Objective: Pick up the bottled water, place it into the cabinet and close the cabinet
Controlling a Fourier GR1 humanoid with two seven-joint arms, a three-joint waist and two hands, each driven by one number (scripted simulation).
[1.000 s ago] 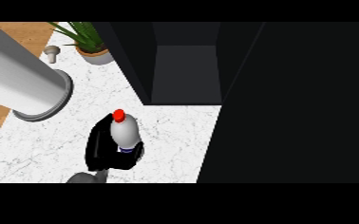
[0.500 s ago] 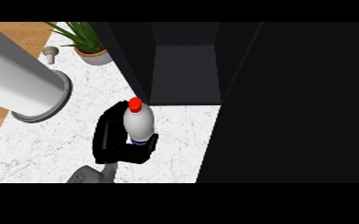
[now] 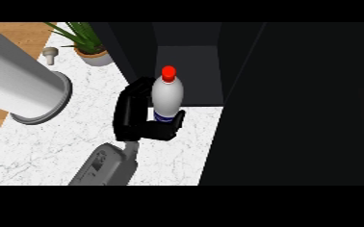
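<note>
The water bottle [image 3: 168,98], white with a red cap, stands upright in my left hand [image 3: 139,120]. The fingers run up its left side and the thumb wraps its lower right. The bottle is in front of the left edge of the dark cabinet's opening [image 3: 188,72], its cap showing against the grey inner wall. The cabinet's dark door [image 3: 292,106] stands open and fills the right of the view. My grey forearm [image 3: 107,166] comes in from the lower edge. My right hand does not show.
A tall grey cylinder [image 3: 28,89] stands on the white marble counter [image 3: 50,154] at the left. A potted plant [image 3: 89,48] and a small grey knob-like object [image 3: 50,55] sit at the back left.
My left hand has carried the bottle up and to the right, from over the counter to the cabinet's opening.
</note>
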